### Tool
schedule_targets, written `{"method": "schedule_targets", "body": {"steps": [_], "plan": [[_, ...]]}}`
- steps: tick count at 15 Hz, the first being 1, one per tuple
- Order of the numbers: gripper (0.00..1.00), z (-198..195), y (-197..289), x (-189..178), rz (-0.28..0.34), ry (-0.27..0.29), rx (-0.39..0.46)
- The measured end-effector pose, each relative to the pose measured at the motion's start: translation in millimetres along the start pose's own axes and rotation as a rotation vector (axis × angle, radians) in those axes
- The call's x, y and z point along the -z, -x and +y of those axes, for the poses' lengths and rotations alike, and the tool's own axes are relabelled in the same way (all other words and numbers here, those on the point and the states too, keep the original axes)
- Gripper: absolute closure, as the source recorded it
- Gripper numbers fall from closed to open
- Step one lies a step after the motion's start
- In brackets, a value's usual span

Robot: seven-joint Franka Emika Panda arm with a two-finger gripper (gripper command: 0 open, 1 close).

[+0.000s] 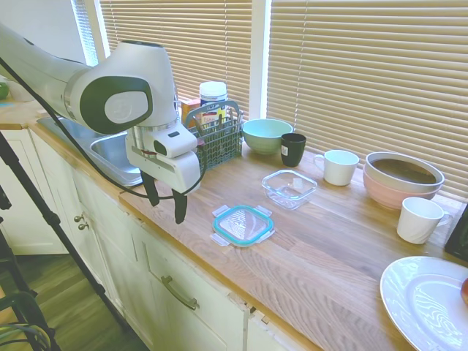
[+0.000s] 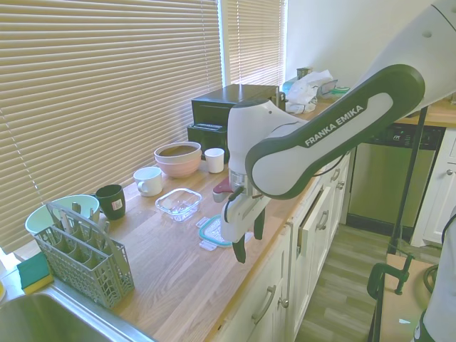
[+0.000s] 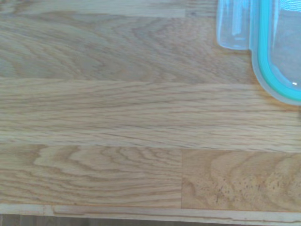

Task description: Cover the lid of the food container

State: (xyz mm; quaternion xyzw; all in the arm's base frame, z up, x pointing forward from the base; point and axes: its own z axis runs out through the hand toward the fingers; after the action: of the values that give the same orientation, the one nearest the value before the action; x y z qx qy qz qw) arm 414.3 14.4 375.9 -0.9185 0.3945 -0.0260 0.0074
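Two dark fingers point(image 1: 180, 207) of your gripper point(image 1: 166, 202) point down and stand apart, with nothing between them, so the gripper is released. It hangs above the front edge of the wooden counter point(image 1: 329, 248), close to the lid point(image 1: 243, 224) but not touching it. In the second exterior view you see the gripper point(image 2: 249, 239) partly in front of the lid point(image 2: 212, 230). The wrist view shows mostly bare wood, with one corner of the lid point(image 3: 277, 56) and one pale tab at the edge of the picture.

Your lid lies flat on the counter, teal rim up, near the front edge. The container point(image 1: 289, 188) stands just behind it, toward the blinds, open and apart from the lid; the second exterior view shows the container point(image 2: 179, 203) too.

Further out you find a grey cutlery basket point(image 1: 219, 135) next to the sink point(image 1: 117, 153), a mint-green bowl point(image 1: 266, 135), a black cup point(image 1: 293, 148), a white mug point(image 1: 339, 167), a pink bowl point(image 1: 402, 179), another white mug point(image 1: 420, 219) and a white plate point(image 1: 428, 303) at the right.
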Motion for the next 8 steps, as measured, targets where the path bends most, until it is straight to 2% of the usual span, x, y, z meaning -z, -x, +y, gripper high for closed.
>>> {"method": "schedule_targets", "body": {"steps": [5, 8], "plan": [[0.00, 2.2, -2.2, -2.2, -0.014, -0.003, -0.002], [0.00, 22.9, -23.7, -3.4, -0.039, -0.027, -0.015]]}}
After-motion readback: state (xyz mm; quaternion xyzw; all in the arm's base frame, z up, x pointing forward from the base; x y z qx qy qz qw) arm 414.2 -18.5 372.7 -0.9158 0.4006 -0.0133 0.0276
